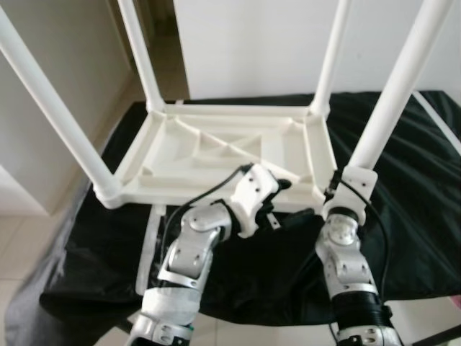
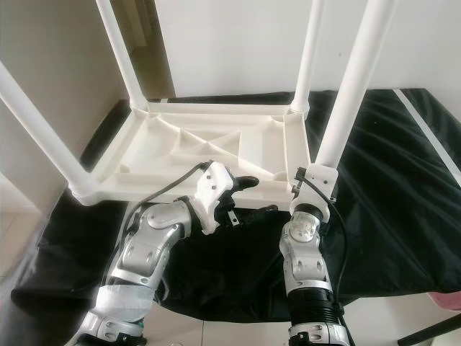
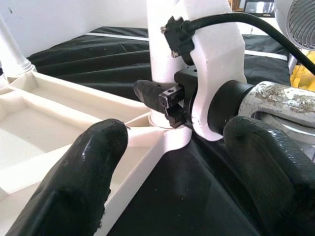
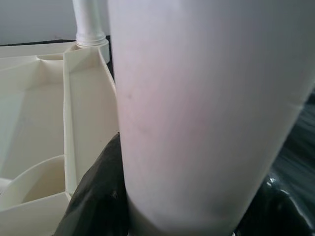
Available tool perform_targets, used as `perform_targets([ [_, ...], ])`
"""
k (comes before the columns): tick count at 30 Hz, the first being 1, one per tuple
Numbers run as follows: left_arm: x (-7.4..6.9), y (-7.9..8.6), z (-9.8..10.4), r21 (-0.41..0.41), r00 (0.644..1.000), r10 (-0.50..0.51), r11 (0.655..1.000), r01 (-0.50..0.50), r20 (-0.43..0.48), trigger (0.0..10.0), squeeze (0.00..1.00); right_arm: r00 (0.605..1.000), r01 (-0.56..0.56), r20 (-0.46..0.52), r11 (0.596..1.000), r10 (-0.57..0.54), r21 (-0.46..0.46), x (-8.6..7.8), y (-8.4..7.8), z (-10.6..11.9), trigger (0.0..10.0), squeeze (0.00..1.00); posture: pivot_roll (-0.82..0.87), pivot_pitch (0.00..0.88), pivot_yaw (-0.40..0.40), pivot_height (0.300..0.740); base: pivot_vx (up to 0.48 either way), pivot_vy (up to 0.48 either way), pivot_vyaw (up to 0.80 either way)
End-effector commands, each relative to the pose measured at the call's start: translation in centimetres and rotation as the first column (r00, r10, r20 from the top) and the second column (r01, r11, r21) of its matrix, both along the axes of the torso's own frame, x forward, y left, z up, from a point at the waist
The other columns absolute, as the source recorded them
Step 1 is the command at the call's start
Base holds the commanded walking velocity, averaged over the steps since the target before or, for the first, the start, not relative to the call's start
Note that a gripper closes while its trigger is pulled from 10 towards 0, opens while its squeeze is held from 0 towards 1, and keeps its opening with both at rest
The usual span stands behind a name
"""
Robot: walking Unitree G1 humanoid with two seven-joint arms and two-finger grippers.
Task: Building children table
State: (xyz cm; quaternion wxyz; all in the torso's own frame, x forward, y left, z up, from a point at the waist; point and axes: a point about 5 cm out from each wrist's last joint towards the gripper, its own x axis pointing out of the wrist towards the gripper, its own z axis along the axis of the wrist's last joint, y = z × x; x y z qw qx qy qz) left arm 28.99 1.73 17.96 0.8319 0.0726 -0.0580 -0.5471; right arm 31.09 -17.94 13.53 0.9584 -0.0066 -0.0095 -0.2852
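Two tools: right [image 4: 192, 216] gripping one of four legs [image 1: 395, 94], left [image 3: 182, 162] open.

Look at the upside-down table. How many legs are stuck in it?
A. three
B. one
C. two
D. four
D: a white leg stands up from each of the four corners of the table, and the right gripper is shut on the near right leg.
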Motion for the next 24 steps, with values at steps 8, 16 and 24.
perform_targets([
  [8, 0.5, 0.4, -0.2, -0.016, 0.992, 0.13, 0.991, -0.13, -0.003, 10.0, 0.0, 0.995, 0.02, -0.1, 0.999, -0.017, 0.029, -0.7, -1.0, -2.0, 10.0, 0.0, -0.07, 0.0, 0.06, 0.74, 0.0, 0.0, 0.0],
  [16, 0.4, 0.5, -0.2, -0.014, 0.991, 0.133, 0.991, -0.133, -0.003, 10.0, 0.0, 0.988, -0.143, 0.071, 0.988, 0.139, 0.055, -0.8, -1.0, -0.2, 10.0, 1.0, -0.06, 0.0, 0.061, 0.74, 0.0, 0.0, 0.0],
  [24, 0.4, 0.5, -0.2, -0.014, 0.99, 0.141, 0.99, -0.141, -0.001, 10.0, 0.0, 0.928, -0.345, 0.155, 0.938, 0.338, 0.023, -1.7, -1.0, 0.4, 10.0, 1.0, -0.06, 0.0, 0.053, 0.74, 0.0, 0.0, 0.0],
])
